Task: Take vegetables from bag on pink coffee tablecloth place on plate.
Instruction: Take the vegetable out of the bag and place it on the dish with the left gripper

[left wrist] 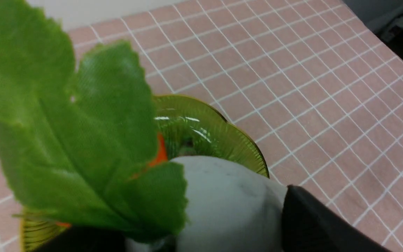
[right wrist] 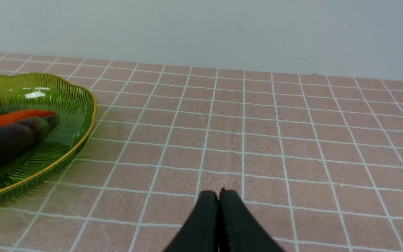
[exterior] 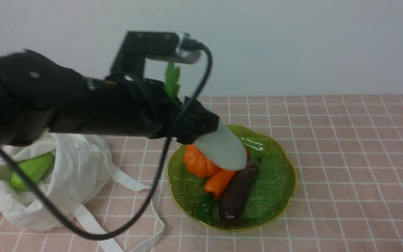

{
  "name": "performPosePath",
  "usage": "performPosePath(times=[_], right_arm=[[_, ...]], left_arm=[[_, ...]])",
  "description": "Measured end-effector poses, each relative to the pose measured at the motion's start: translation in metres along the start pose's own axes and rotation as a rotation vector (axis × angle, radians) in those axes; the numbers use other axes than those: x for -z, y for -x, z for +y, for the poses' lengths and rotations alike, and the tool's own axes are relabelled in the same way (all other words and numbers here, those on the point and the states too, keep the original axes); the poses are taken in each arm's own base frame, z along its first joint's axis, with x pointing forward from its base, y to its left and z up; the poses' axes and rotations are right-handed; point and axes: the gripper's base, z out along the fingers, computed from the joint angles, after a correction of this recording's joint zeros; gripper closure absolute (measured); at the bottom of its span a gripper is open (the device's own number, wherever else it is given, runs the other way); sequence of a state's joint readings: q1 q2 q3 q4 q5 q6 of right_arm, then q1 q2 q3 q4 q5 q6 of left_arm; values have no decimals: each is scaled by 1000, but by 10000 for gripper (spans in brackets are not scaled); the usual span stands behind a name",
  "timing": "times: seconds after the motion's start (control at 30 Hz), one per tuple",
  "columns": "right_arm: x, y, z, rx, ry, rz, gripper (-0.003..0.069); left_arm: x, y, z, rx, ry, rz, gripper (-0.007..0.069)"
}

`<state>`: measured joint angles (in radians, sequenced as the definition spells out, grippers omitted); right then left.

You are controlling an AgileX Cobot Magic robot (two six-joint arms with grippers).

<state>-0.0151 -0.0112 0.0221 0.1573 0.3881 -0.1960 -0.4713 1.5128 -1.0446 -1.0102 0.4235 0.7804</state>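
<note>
My left gripper [exterior: 205, 130] is shut on the white radish [exterior: 224, 147] and holds it tilted above the green plate [exterior: 275, 189]. The radish's leaves [exterior: 172, 81] stick up behind the wrist. In the left wrist view the radish [left wrist: 222, 203] and its leaves [left wrist: 65, 122] cover the left and lower middle of the picture, over the plate [left wrist: 222, 133]. An orange pumpkin, a carrot [exterior: 219, 182] and a dark eggplant [exterior: 236, 194] lie on the plate. The off-white bag [exterior: 72, 168] lies at the left with the light-green gourd [exterior: 32, 169] in it. My right gripper [right wrist: 219, 197] is shut and empty, low over the tablecloth [right wrist: 257, 140], beside the plate [right wrist: 65, 105].
The bag's straps [exterior: 128, 183] trail over the cloth toward the plate. A cable [exterior: 152, 189] hangs from my left arm across the bag. A pale wall [exterior: 292, 45] bounds the table's far edge. The right arm does not show in the front view.
</note>
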Motion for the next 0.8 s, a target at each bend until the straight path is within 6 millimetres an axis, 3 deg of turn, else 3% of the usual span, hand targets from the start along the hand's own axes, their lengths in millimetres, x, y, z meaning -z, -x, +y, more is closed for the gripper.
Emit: performPosePath(times=[0.1, 0.13, 0.17, 0.33, 0.47, 0.7, 0.8], right_arm=[[0, 0, 0, 0, 0, 0, 673], [0, 0, 0, 0, 0, 0, 673], [0, 0, 0, 0, 0, 0, 673], [0, 0, 0, 0, 0, 0, 673], [0, 0, 0, 0, 0, 0, 673], [0, 0, 0, 0, 0, 0, 673], [0, 0, 0, 0, 0, 0, 673]], left_arm=[[-39, -13, -5, -8, -23, 60, 146], [-43, -14, -5, -15, -27, 66, 146], [-64, -20, -9, -23, -46, 94, 146], [-98, -26, -4, 5, -19, 101, 146], [-108, -27, 3, 19, 26, 88, 146], [-111, -24, 6, 20, 52, 66, 12], [-105, -14, 1, 0, 30, 43, -12]])
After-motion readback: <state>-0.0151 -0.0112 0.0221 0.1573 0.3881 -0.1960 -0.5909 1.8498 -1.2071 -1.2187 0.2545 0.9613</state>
